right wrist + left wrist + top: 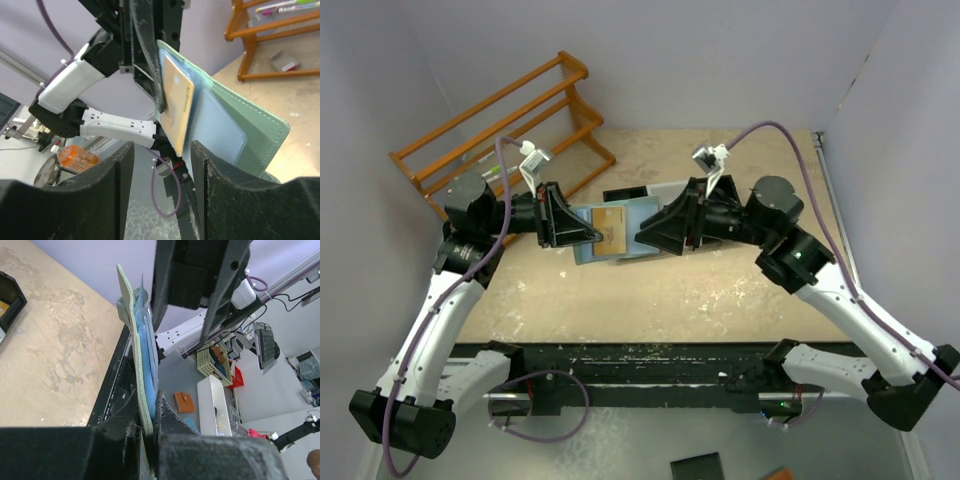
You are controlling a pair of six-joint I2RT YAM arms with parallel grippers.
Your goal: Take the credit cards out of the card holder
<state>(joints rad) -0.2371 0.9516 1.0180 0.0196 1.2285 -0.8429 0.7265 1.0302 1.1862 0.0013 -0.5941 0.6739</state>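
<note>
Beige speckled worktop (720,290) fills the middle of the top view; its near edge is cut off by a black rail.

Left arm (440,300) and right arm (850,300) both bend inward, wrists level, and meet at frame centre.

Wooden rack (510,120) stands upper left. A black bin tray (625,195) is mostly hidden behind the wrists.

Card holder (225,125) is off the worktop between the two arms, opened flat, with the light blue inside towards the right wrist camera. In the left wrist view it shows edge-on only.

Left end effector (148,410): clenched on one edge of the card holder.

Right end effector (162,145): fingers spread; nothing gripped.

One tan card (177,100) sits in a slot, its free edge just short of the spread fingers. Contact is not evident. Further cards cannot be made out.
</note>
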